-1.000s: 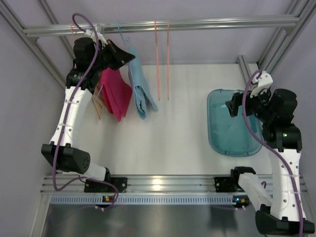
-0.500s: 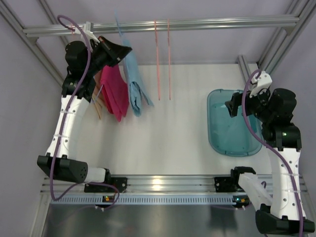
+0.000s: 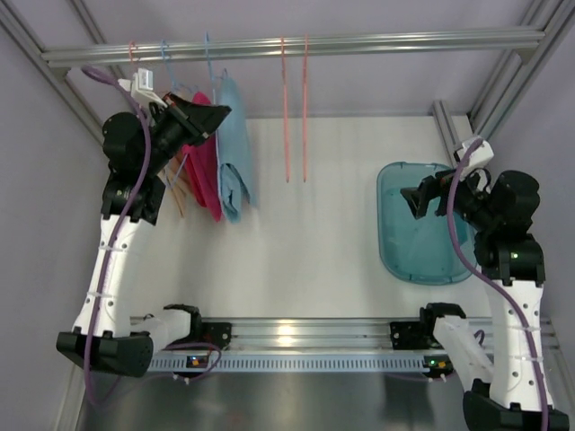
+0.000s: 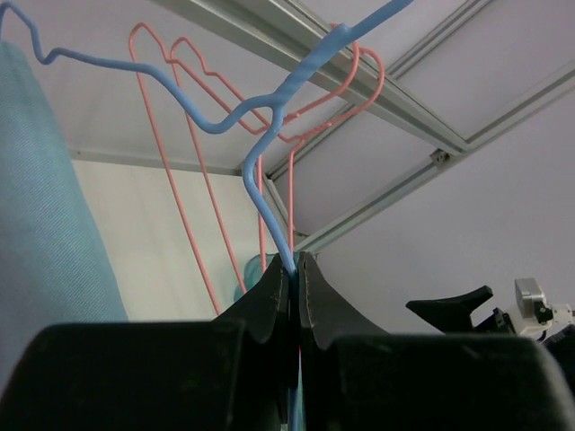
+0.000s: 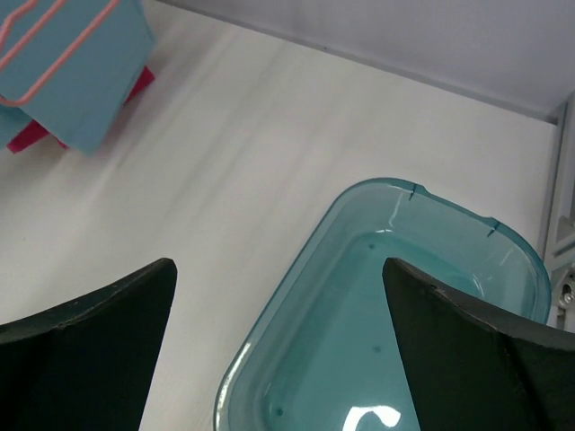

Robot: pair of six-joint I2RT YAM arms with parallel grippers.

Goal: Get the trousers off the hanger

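The light blue trousers (image 3: 232,148) hang on a blue wire hanger (image 4: 269,117) from the top rail (image 3: 377,41). The magenta-pink trousers (image 3: 202,166) hang just left of them. My left gripper (image 3: 211,115) is shut on the blue hanger's wire below its hook, as the left wrist view (image 4: 296,262) shows, with the blue cloth (image 4: 45,197) at its left. My right gripper (image 3: 413,199) is open and empty above the left rim of the teal bin (image 3: 422,256). The right wrist view (image 5: 278,296) shows both trousers far off at top left (image 5: 81,63).
Two bare pink wire hangers (image 3: 295,108) hang on the rail to the right of the trousers. Tan wooden pieces (image 3: 177,193) hang left of the magenta pair. The teal bin (image 5: 296,296) is empty. Frame posts stand at both sides.
My left arm has swung left and nearer, taking the blue hanger and light blue trousers leftward along the rail against the magenta pair. My right gripper has turned and reached slightly left.
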